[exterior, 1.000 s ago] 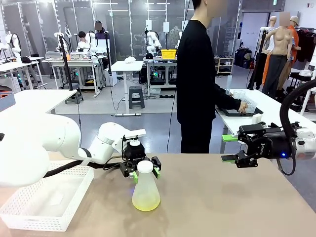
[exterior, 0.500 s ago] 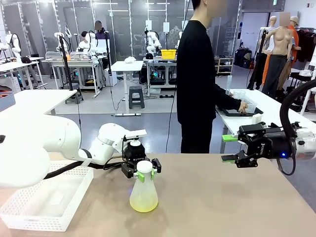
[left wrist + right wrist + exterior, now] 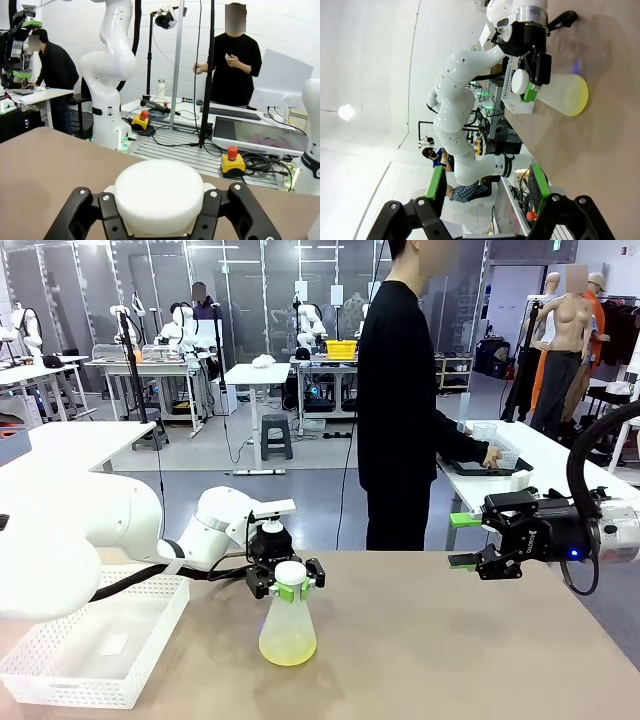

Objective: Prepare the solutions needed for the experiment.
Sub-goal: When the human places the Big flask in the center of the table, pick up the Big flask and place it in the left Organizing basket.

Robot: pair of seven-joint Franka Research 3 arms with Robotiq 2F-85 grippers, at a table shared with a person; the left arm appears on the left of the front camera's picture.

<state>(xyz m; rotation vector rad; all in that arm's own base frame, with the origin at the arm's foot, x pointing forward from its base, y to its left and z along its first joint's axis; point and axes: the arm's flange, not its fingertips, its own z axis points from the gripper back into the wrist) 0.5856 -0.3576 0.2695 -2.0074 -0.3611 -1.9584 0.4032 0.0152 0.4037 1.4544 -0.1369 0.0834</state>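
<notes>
Left gripper (image 3: 287, 583) clamps flask (image 3: 288, 625) neck, hiding it; right gripper (image 3: 462, 540) parted; solutions (image 3: 287, 649) pooled.

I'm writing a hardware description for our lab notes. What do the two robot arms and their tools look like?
Both arms are glossy white with rounded joints. The left tool and right tool are black with bright green pads. A black cable runs along the left arm, a thick black hose loops behind the right wrist, and a small blue light glows there.

A robotics lab: rows of workbenches (image 3: 150, 368) carrying other robot arms.
</notes>
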